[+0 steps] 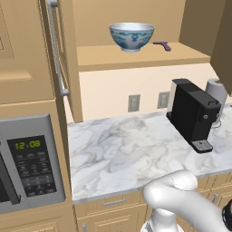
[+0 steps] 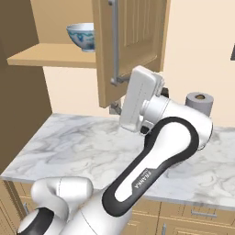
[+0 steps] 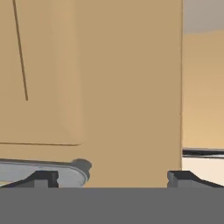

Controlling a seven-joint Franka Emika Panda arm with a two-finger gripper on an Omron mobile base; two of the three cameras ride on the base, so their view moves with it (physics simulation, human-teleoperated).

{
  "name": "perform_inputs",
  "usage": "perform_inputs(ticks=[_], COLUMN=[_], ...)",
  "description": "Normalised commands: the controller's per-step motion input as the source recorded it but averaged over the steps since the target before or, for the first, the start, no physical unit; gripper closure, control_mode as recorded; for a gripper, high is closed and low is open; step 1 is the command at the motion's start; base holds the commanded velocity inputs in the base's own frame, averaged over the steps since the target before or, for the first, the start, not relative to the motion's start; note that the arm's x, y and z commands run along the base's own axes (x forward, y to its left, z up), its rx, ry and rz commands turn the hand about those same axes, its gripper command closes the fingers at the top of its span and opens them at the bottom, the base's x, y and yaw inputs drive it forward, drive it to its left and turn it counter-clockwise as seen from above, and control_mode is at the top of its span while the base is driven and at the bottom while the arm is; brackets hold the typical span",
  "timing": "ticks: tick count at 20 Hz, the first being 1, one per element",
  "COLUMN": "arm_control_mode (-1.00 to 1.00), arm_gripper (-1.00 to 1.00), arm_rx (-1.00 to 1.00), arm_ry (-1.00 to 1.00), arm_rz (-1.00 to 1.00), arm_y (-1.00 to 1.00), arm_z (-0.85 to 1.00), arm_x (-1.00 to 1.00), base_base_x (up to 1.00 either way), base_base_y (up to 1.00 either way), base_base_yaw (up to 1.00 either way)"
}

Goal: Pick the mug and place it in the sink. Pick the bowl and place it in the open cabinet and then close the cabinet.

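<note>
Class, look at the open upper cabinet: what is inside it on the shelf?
On the cabinet shelf stands the bowl, upright, with a small purple object beside it. From the right base view the open door covers part of the bowl and the shelf behind it.

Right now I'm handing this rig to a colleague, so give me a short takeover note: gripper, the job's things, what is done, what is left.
Gripper: open, holding nothing, jaws spread close against the open cabinet door, near its bar handle.
Bowl: already on the shelf inside the cabinet, beside a small purple item.
Mug and sink: out of frame, so that step cannot be confirmed here.
Counter: coffee machine and paper-towel roll.
Done: bowl placed.
Left: close the cabinet doors.
</note>
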Motion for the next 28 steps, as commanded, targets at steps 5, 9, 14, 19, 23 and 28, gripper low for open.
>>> perform_inputs(ticks=[5,9,14,19,23,28], arm_control_mode=[-1.0,-1.0,-1.0,-1.0,-1.0,-1.0], arm_gripper=[-1.0,-1.0,-1.0,-1.0,-1.0,-1.0], arm_rx=[-0.05,-0.03,-0.03,-0.04,-0.02,0.0], arm_ry=[-0.01,0.0,0.0,0.0,0.0,-0.02], arm_rz=[0.0,-0.04,-0.06,-0.11,-0.14,-0.19], arm_y=[0.45,0.49,0.49,0.39,0.13,0.0], arm_z=[0.13,0.08,0.02,0.0,0.0,-0.03], arm_x=[0.0,0.11,0.34,0.76,0.86,0.89], base_base_x=[0.0,0.0,0.0,0.0,0.0,0.0], base_base_y=[0.0,0.0,0.0,0.0,0.0,0.0], base_base_yaw=[0.0,0.0,0.0,0.0,0.0,0.0])
